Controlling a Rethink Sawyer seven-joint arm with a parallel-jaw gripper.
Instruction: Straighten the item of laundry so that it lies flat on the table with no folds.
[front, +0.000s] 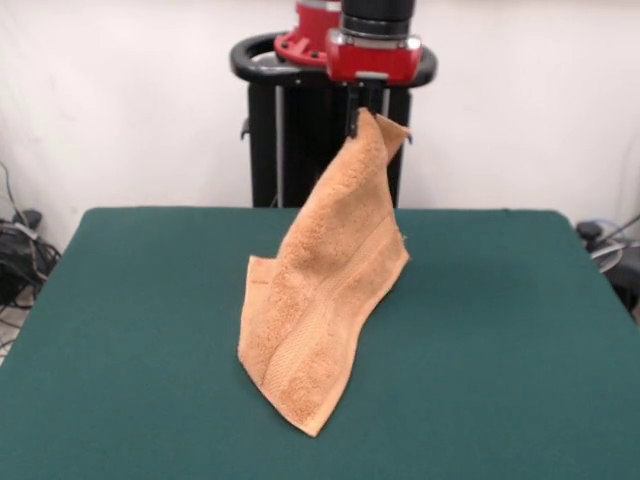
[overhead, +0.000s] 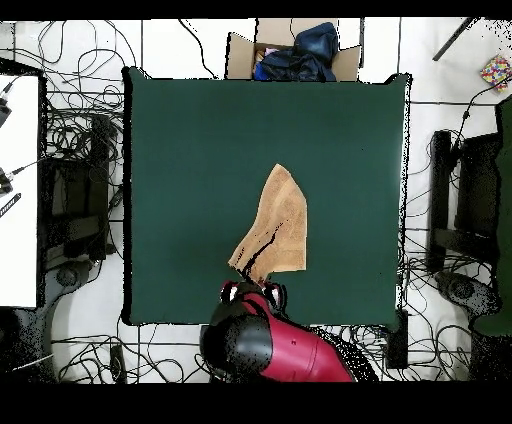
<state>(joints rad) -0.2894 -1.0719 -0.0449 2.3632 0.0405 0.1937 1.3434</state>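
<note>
The light orange terry towel (front: 325, 300) hangs from my gripper (front: 368, 118) by one corner. Its upper part is lifted and stretched upward; its lower part rests on the dark green table (front: 500, 330), with a woven band stripe running along it. My gripper is shut on the towel's top corner, above the table's far side near the pedestal. In the overhead view the towel (overhead: 278, 222) stretches from the table's middle toward the robot, and the red arm head covers my gripper (overhead: 252, 283). The towel is folded along its length.
The black pedestal (front: 300, 130) stands behind the table's far edge. A cardboard box with dark clothes (overhead: 292, 52) sits beyond the table's opposite edge. Cables (overhead: 75, 130) and equipment lie on the floor around the table.
</note>
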